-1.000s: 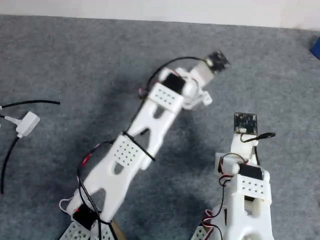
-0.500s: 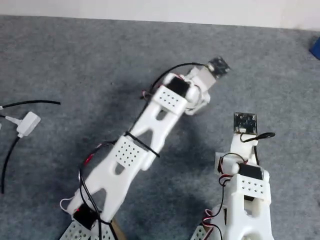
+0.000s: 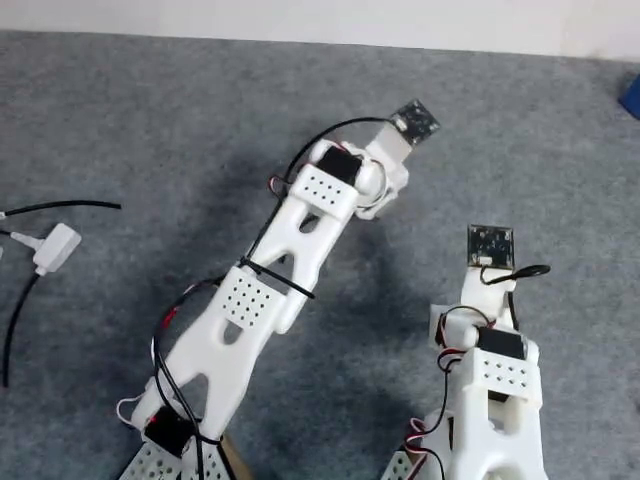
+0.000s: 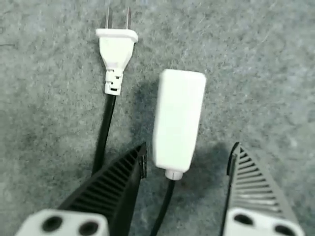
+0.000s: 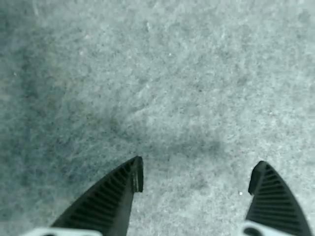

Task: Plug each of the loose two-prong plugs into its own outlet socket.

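In the left wrist view a white two-prong plug (image 4: pixel 116 46) lies flat on the grey carpet, its black cord (image 4: pixel 104 132) running back past one finger. Beside it lies a white outlet socket (image 4: pixel 178 118) on its own black cord. My left gripper (image 4: pixel 189 147) hangs open just above the socket's cord end, one finger on each side, touching nothing. From the high view the left arm (image 3: pixel 300 230) stretches to mid-table and covers these things. My right gripper (image 5: pixel 199 162) is open over bare carpet, nothing between its fingers. A second white socket (image 3: pixel 55 247) lies at the far left.
Black cables (image 3: pixel 60 205) trail off the left edge near the second socket. The right arm (image 3: pixel 495 370) stands folded at the lower right. A blue object (image 3: pixel 632 95) pokes in at the right edge. Grey carpet (image 3: pixel 180 120) covers the table.
The left arm's wrist has swung a little to the left. The right arm has stayed still.
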### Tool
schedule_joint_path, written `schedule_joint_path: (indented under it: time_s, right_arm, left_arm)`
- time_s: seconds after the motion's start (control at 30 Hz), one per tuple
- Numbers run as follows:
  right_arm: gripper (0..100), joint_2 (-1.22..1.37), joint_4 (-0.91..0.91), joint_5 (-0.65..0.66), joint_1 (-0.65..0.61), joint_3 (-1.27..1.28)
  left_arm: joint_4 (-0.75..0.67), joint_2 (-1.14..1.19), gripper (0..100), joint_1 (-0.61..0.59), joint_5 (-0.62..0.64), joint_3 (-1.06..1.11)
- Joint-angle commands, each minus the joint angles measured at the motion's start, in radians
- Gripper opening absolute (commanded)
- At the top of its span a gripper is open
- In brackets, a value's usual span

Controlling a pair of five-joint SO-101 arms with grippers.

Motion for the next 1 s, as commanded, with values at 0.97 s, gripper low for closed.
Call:
schedule_joint_path:
  time_s: [0.97]
  right_arm:
    - [33.6, -0.012, -0.024, -0.002, -0.008, -0.001]
  left_arm:
    - [0.091, -0.064, 28, 0.073, 0.006, -0.105]
